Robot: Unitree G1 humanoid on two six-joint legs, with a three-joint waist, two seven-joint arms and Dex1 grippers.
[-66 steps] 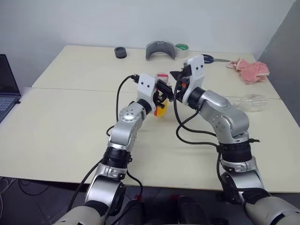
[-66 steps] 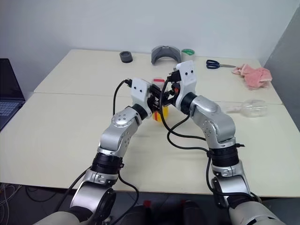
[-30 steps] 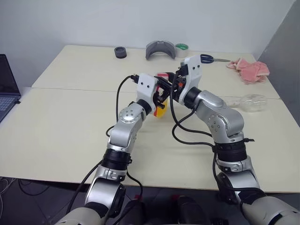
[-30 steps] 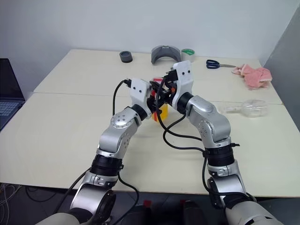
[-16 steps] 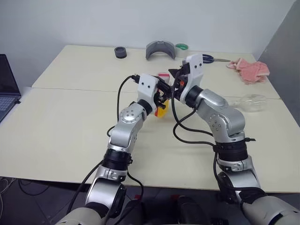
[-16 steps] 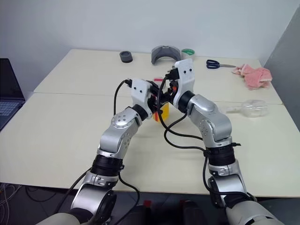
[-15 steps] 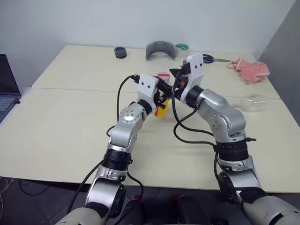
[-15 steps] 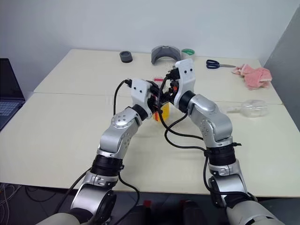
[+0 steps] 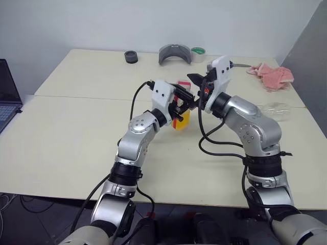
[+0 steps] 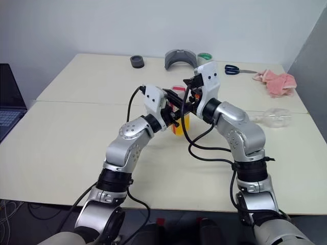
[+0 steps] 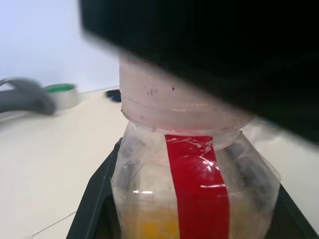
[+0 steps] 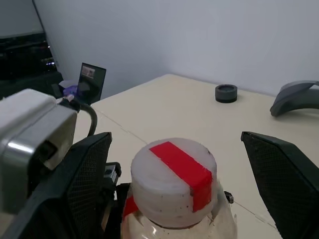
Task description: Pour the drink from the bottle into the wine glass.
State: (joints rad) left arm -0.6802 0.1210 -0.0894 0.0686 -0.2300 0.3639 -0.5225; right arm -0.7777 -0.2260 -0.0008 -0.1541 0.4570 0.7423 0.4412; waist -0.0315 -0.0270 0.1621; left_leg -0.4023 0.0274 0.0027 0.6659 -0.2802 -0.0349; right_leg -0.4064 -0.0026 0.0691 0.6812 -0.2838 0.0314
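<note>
A: Right wrist view first: your right gripper (image 12: 192, 179) stands spread wide, a finger (image 12: 84, 174) on each side of the bottle's cap (image 12: 173, 174), touching neither.

B: And the left?

A: Your left gripper (image 9: 180, 108) is clamped on the bottle (image 9: 182, 116), held upright; the glass (image 9: 272, 111) lies on its side well right of the bottle.

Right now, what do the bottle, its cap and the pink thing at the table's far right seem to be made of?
The bottle: thin clear plastic by the look, glossy, with creased walls showing the orange drink inside. The cap: matte white plastic, probably, slightly speckled, with a red tape-like stripe across it. The pink cloth: soft crumpled fabric, likely a rag.
</note>
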